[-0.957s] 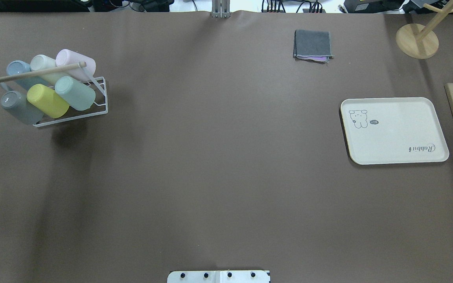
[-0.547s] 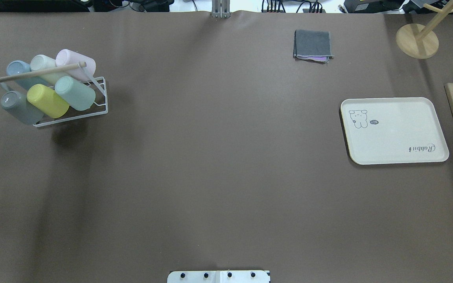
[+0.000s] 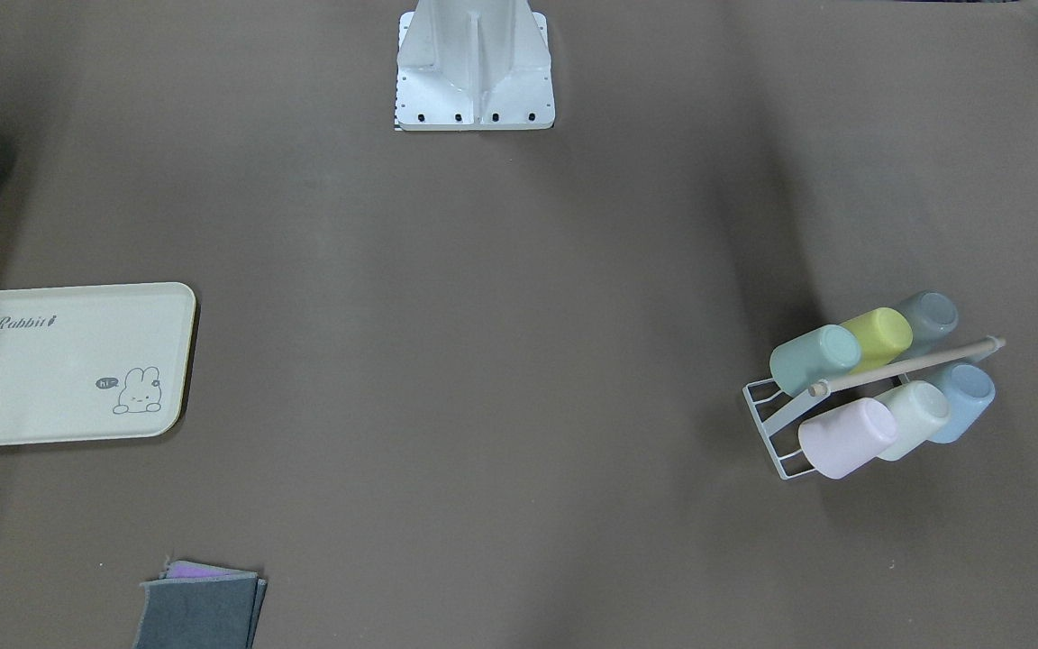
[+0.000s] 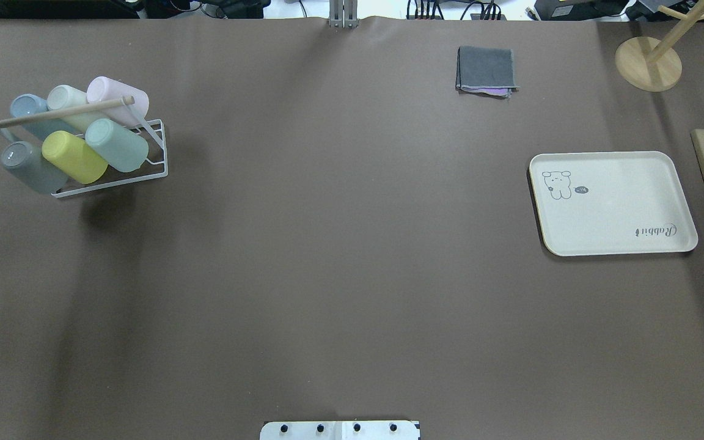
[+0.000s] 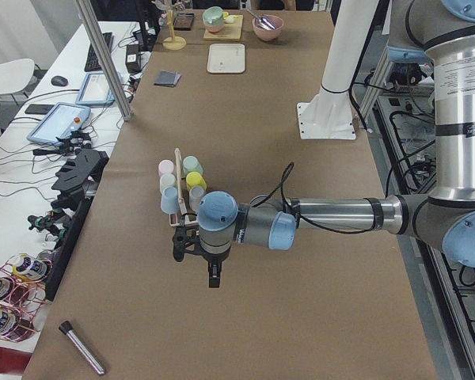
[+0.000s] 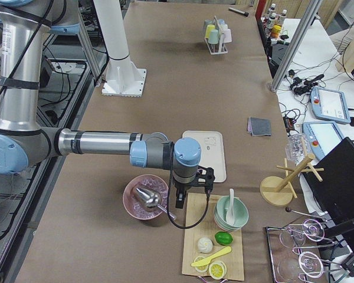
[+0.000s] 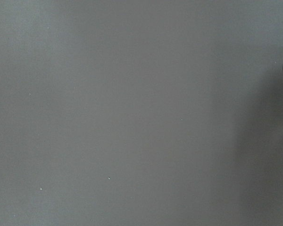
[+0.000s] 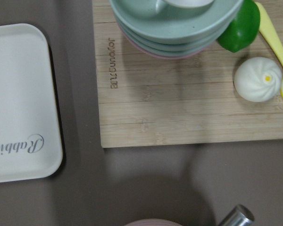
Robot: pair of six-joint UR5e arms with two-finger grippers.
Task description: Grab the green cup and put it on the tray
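The green cup (image 4: 117, 145) lies tilted in a white wire rack (image 4: 156, 156) at the table's left, beside a yellow cup (image 4: 74, 157); it also shows in the front view (image 3: 814, 359) and the left side view (image 5: 192, 165). The cream tray (image 4: 615, 205) with the "Rabbit" script lies flat and bare at the right, also in the front view (image 3: 59, 370) and the right wrist view (image 8: 19, 103). My left gripper (image 5: 214, 277) hangs over the table just short of the rack; I cannot tell its state. My right gripper (image 6: 180, 202) hangs past the tray over a wooden board's edge; I cannot tell its state.
The rack holds several other cups under a wooden rod (image 4: 58, 113). A folded grey cloth (image 4: 486, 70) and a wooden stand (image 4: 648, 61) sit at the back right. The wooden board (image 8: 179, 103) carries stacked bowls (image 8: 174, 23), a lime and a bun. A pink bowl (image 6: 146, 197) stands beside it.
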